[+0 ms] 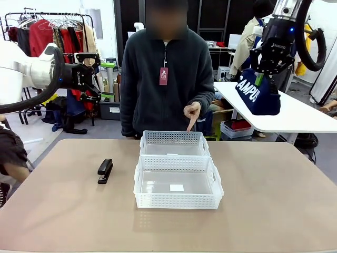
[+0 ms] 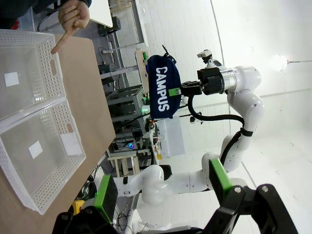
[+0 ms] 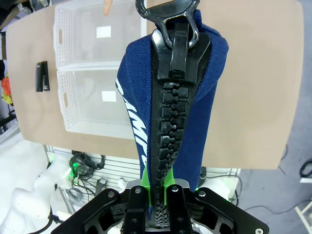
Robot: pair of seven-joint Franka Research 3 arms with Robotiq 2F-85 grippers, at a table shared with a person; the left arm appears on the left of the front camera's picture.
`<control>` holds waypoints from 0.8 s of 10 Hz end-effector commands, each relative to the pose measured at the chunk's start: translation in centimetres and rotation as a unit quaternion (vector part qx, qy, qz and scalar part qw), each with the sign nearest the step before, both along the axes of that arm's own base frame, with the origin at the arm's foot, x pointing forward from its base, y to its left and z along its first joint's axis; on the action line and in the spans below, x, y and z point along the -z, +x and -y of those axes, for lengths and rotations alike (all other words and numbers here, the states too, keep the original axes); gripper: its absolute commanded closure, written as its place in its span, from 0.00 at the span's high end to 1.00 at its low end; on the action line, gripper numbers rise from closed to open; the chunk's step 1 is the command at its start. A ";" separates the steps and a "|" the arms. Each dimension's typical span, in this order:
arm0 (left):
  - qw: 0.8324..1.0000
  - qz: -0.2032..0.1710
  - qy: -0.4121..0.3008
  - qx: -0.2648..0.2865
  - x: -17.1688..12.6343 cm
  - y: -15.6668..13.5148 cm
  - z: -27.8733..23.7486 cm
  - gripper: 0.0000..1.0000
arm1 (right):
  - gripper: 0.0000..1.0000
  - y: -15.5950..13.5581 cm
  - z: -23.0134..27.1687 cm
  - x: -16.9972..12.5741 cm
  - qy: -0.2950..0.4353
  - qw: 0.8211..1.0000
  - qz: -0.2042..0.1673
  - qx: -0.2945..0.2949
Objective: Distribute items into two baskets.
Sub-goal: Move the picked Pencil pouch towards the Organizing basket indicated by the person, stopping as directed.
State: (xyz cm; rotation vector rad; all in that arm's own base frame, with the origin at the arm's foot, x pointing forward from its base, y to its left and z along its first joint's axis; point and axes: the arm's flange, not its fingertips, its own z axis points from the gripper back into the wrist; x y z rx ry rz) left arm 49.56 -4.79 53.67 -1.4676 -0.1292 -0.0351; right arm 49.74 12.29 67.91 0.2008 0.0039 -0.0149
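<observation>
pouch (image 1: 259, 95) navy (white lettering) | stapler (image 1: 105, 171) black | baskets (image 1: 178, 201) translucent white lattice

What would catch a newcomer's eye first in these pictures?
The navy CAMPUS pouch hangs high at the right, gripped by the robot's right hand. Mid-table, a near basket and a far basket stand together, empty, and a person's finger points down at the far one. A black stapler lies left of them.
</observation>
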 end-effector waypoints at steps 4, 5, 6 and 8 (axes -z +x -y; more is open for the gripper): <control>1.000 0.002 0.000 -0.003 -0.2 0.0 -0.1 1.00 | 0.00 1.0 0.0 0.5 -0.009 0.999 0.007 -0.040; 1.000 0.002 0.000 -0.003 -0.2 0.0 -0.1 1.00 | 0.00 2.4 0.0 1.0 -0.024 0.997 0.022 -0.074; 1.000 0.002 0.000 -0.003 -0.2 0.0 -0.1 1.00 | 0.00 4.0 -0.2 1.2 -0.029 0.992 0.022 -0.117; 1.000 0.002 0.000 -0.003 -0.2 0.0 -0.1 1.00 | 0.00 6.7 -0.9 1.3 -0.054 0.976 0.035 -0.206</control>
